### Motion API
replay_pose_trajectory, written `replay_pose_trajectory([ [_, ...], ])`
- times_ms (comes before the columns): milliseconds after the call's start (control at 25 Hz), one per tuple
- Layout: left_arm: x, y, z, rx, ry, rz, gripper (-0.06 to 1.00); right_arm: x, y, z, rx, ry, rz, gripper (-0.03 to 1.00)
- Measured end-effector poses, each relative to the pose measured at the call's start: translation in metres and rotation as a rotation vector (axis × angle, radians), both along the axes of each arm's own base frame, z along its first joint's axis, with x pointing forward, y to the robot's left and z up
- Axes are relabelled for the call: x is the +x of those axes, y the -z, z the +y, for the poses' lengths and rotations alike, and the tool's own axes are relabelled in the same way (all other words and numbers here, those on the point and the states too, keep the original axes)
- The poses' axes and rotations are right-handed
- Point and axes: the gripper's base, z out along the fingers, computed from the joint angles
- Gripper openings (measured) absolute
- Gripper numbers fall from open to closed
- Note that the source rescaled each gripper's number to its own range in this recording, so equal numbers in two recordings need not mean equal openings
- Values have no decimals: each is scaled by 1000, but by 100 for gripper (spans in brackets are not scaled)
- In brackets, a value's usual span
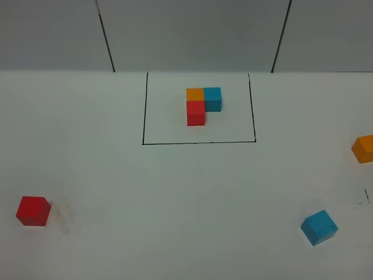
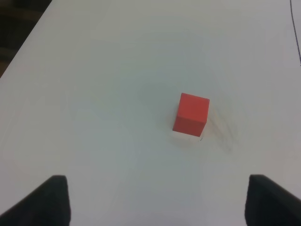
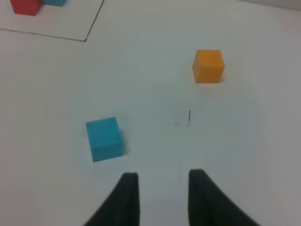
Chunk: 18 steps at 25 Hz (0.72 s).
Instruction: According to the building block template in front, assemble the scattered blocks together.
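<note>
The building block template is a black-lined rectangle (image 1: pixel 198 142) at the back middle, framing an L of orange (image 1: pixel 195 94), blue (image 1: pixel 213 98) and red (image 1: pixel 196 113) cubes. The scattered red cube (image 1: pixel 32 210) sits at the front left. My left gripper (image 2: pixel 157 197) is open wide, short of the red cube (image 2: pixel 191 114). The scattered blue cube (image 1: pixel 319 227) sits at the front right and the orange cube (image 1: pixel 364 148) at the right edge. My right gripper (image 3: pixel 163 176) is empty, jaws a little apart, near the blue cube (image 3: pixel 104 138), with the orange cube (image 3: pixel 208 66) farther off. Neither gripper shows in the high view.
The white table meets a grey panelled wall (image 1: pixel 192 35) at the back. The table's left edge drops into dark space (image 2: pixel 19 28). Small black marks (image 3: pixel 189 117) lie on the table between the blue and orange cubes. The template's corner line (image 3: pixel 94 23) shows in the right wrist view.
</note>
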Motion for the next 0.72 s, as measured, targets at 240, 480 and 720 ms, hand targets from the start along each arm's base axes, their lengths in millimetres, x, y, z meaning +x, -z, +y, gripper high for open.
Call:
replay_pose_trajectory([
  [240, 0, 0, 0, 0, 0, 0, 66, 0, 0, 0, 0, 0, 0, 4],
  [480, 0, 0, 0, 0, 0, 0, 66, 0, 0, 0, 0, 0, 0, 4],
  [720, 0, 0, 0, 0, 2, 0, 66, 0, 0, 0, 0, 0, 0, 4],
])
